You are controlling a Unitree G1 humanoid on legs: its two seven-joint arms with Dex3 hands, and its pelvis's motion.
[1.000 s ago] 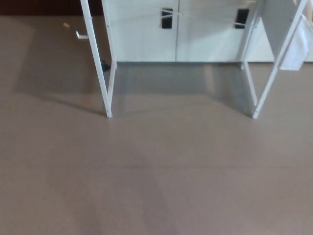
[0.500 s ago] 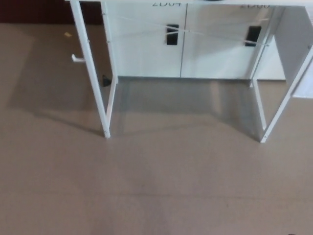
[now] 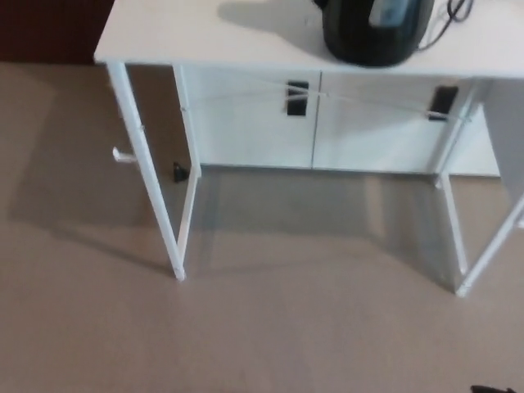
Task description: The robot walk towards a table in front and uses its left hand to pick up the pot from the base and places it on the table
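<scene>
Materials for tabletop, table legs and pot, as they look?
Tabletop: white, matte and flat, probably laminated board.
Legs: thin white bars, likely painted metal.
Pot: black with a glossy sheen, plastic by the look, though it could be coated metal.

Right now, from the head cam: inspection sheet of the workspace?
Surface: white table, only its near part in frame, left side of the top bare.
Job's things: black pot stands on the tabletop towards the right, its top cut off by the frame; its base cannot be told apart from it.
Clutter: small dark object on the floor by the table's rear left leg.
Hands: only the tip of the right one in view.
Cables: dark cable on the tabletop right of the pot.
Surroundings: white cabinet with black handles behind the table; tan floor.
</scene>
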